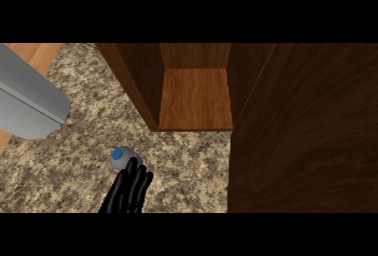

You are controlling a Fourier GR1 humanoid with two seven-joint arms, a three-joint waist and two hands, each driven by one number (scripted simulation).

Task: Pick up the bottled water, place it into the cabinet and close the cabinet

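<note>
The bottled water [118,155] is a small grey bottle with a blue cap, standing on the speckled stone counter [66,175] in front of the cabinet. My right hand [129,189] comes up from the lower edge with straight fingers, open; its fingertips [136,163] reach the bottle's right side. The wooden cabinet [196,97] stands open just beyond, its bare shelf showing. Its dark door [303,135] fills the right side of the view. A grey object stands large at the upper left.
The counter runs from the lower left up to the cabinet's front edge. A strip of lighter wood [33,52] shows at the top left behind the grey object. The cabinet's left wall [133,80] rises close behind the bottle.
</note>
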